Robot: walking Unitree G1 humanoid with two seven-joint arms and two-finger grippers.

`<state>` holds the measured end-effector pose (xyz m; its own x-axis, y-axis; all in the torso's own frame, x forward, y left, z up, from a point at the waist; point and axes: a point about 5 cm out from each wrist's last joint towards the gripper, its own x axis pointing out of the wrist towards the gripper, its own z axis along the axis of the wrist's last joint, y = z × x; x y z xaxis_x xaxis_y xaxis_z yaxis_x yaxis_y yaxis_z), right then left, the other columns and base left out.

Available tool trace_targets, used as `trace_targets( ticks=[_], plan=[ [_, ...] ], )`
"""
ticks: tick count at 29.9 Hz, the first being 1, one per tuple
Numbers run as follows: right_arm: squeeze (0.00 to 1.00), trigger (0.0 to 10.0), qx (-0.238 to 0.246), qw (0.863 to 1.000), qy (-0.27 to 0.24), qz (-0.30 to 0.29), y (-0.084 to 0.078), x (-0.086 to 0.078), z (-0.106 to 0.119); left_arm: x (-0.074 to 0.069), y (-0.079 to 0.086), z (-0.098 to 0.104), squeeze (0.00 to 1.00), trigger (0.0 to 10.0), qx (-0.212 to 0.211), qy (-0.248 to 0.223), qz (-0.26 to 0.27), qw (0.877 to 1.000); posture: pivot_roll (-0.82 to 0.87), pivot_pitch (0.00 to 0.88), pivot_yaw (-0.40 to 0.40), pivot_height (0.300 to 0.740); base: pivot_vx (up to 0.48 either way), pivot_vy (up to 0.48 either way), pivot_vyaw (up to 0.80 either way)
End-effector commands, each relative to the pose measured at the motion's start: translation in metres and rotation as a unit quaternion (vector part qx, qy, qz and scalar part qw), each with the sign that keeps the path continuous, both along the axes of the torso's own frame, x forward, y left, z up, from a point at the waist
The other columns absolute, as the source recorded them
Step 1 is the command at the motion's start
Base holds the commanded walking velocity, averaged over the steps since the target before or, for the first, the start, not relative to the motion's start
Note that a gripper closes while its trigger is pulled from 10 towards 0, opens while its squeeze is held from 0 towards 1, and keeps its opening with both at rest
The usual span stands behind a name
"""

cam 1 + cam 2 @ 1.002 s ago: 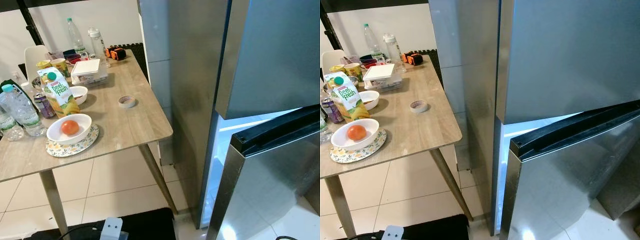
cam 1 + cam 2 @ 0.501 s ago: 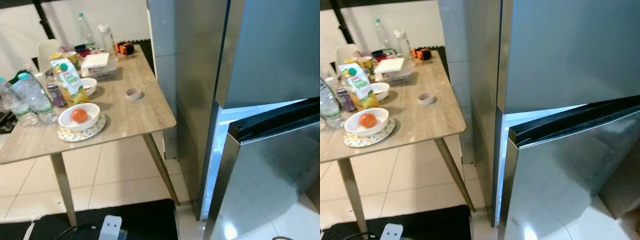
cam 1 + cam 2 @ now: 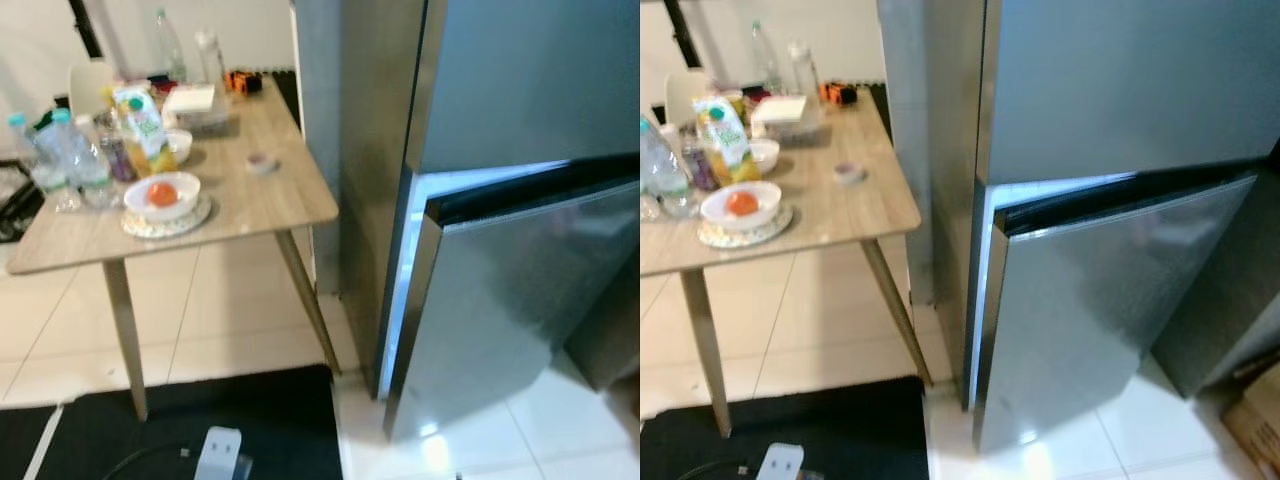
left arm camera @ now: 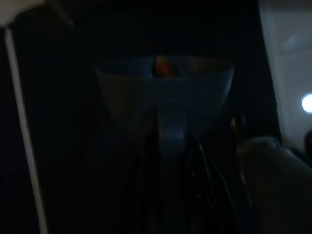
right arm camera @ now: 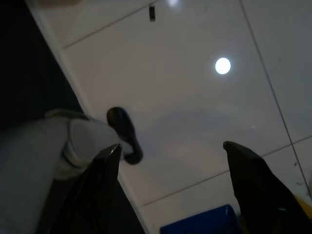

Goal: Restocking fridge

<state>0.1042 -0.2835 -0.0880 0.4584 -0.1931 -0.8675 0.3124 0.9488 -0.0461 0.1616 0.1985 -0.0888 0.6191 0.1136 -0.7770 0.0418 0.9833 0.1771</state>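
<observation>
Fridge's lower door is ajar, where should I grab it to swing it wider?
Grip the lower door along its free vertical edge, beside the lit gap. Come from the table side: the door appears hinged on the far side, so that edge likely gives the best leverage.

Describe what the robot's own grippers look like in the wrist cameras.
The right gripper has two broad black fingers with a matte surface that taper to blunt tips, seen against pale floor tiles. Beside them is a rounded light grey part of the robot's body. The left wrist view is very dark: a broad bluish cup-like shape with something orange inside can be made out, with dark cable-like shapes below it.
</observation>
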Motion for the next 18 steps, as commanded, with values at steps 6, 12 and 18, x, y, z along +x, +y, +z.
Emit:
trace_targets(
  ticks=[6,12,18],
  plan=[
    [0.0,10.0,0.002,1.0,0.009,0.008,0.0025,-0.0057,-0.0023,0.0029,0.003,0.0017,0.0,10.0,0.006,-0.003,-0.005,1.0,-0.21,0.0,0.057,0.74,-0.28,0.0,0.0],
    [0.0,10.0,0.002,1.0,0.013,0.012,0.0032,-0.0084,-0.0032,0.0022,0.0031,0.0015,0.0,10.0,0.005,-0.003,-0.01,1.0,-0.21,0.0,0.057,0.74,0.0,0.0,0.0],
    [0.0,10.0,0.003,1.0,0.019,0.02,0.0042,-0.0113,-0.0043,-0.0015,0.0026,-0.0002,0.0,10.0,-0.002,0.006,-0.022,1.0,-0.21,0.0,0.055,0.74,0.0,0.0,0.0]
  ],
)
